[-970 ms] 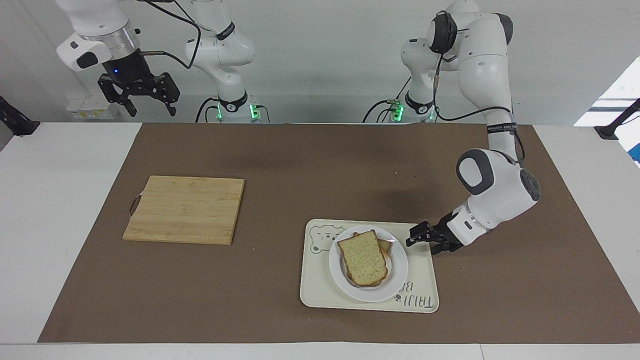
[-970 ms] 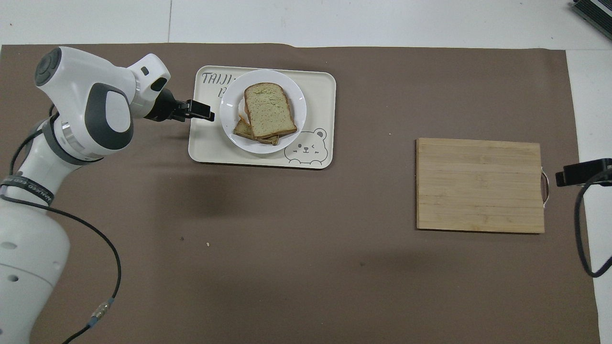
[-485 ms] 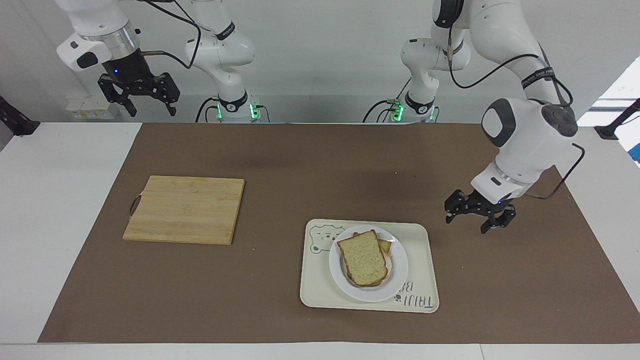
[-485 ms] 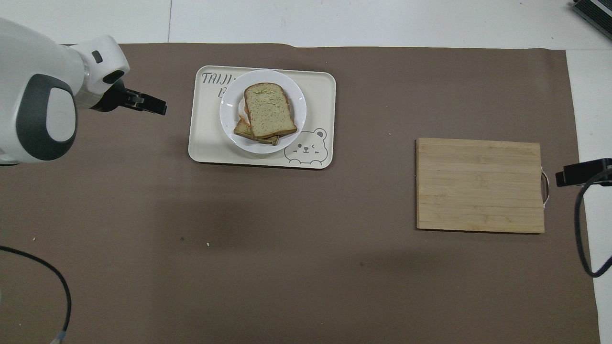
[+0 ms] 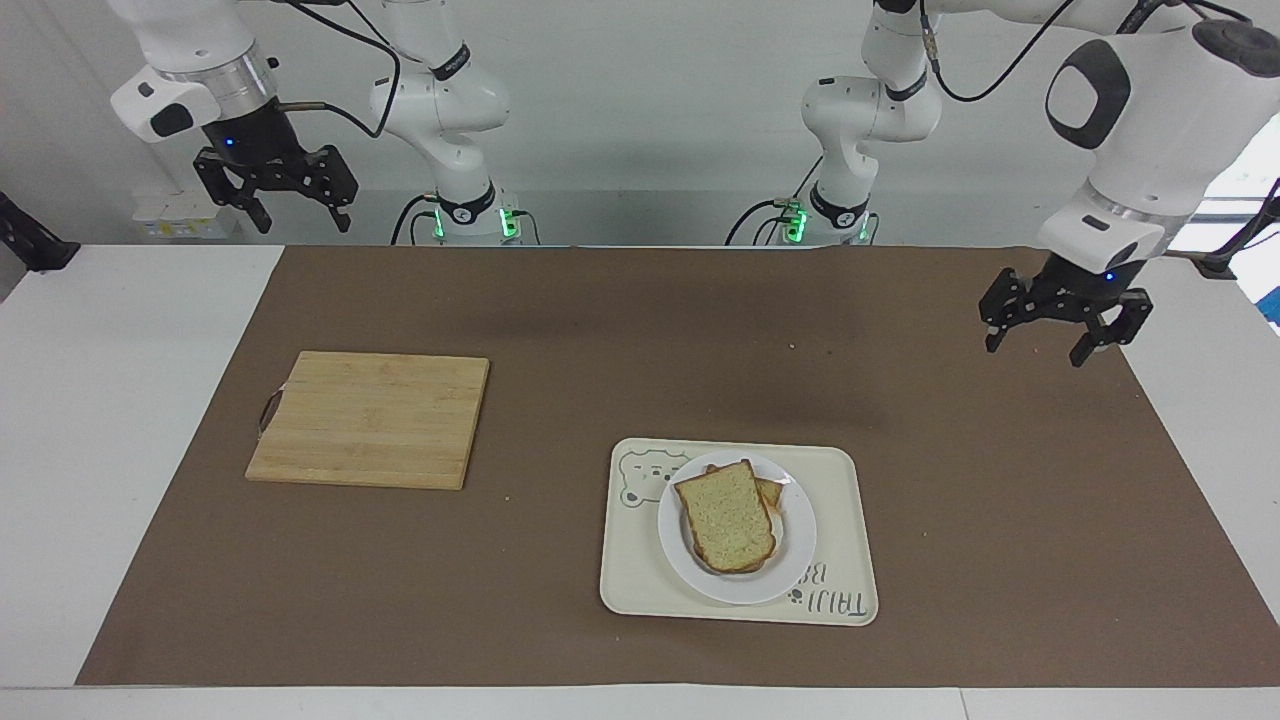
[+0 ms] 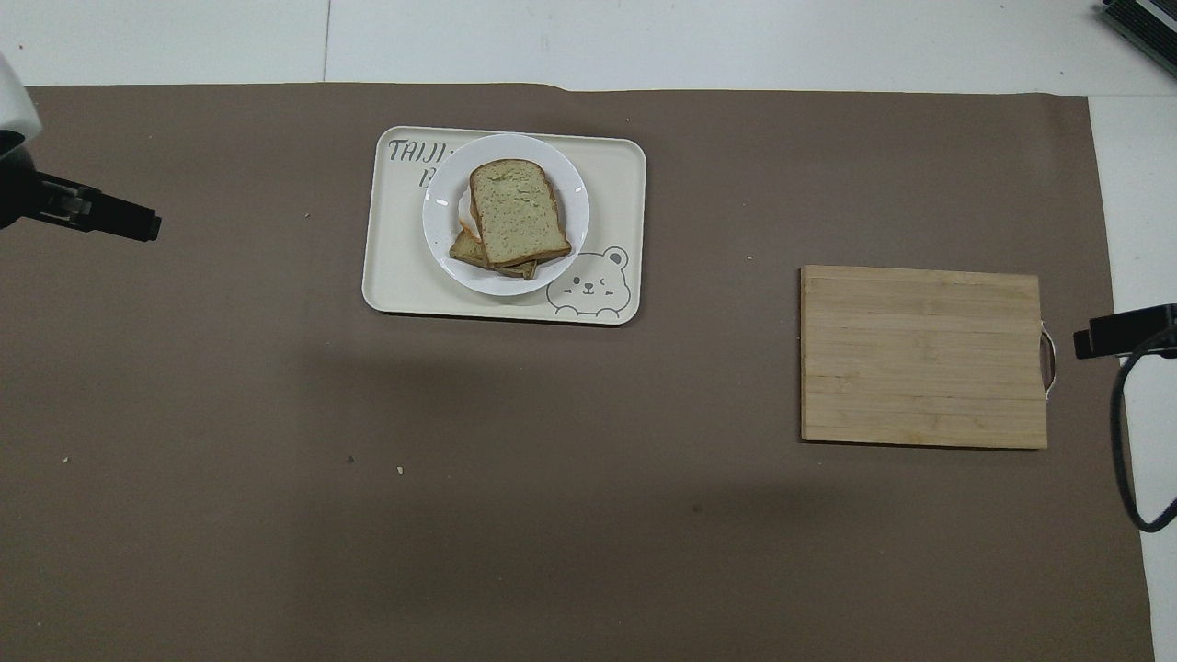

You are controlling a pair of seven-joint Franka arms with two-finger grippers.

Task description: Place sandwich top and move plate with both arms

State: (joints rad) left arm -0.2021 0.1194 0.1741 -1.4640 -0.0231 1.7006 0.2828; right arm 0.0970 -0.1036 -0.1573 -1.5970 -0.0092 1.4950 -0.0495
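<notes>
1. Right now I see the sandwich top [image 5: 727, 516] lying on browner toast on the plate [image 5: 795, 560], low and right of centre in the facing frame; the plate sits on the bear-printed tray [image 5: 845, 500] on the table [image 5: 100, 400].
2. My left hand [image 5: 1062, 333] hangs at the right edge of that frame, well apart from the plate, over the brown mat [image 5: 1000, 480] up and to the right of the tray. Its fingers are spread, with nothing between them.
3. My right hand [image 5: 277, 203] waits in the upper left corner, raised above the table's edge, fingers spread and empty.
4. The wooden cutting board [image 5: 370, 418] lies left of centre, well apart from the tray.
5. A second ago the left hand was low at the plate's rim; half a second ago it had lifted clear beside the tray. Plate, bread and tray have not shifted, and the right hand has stayed put.
</notes>
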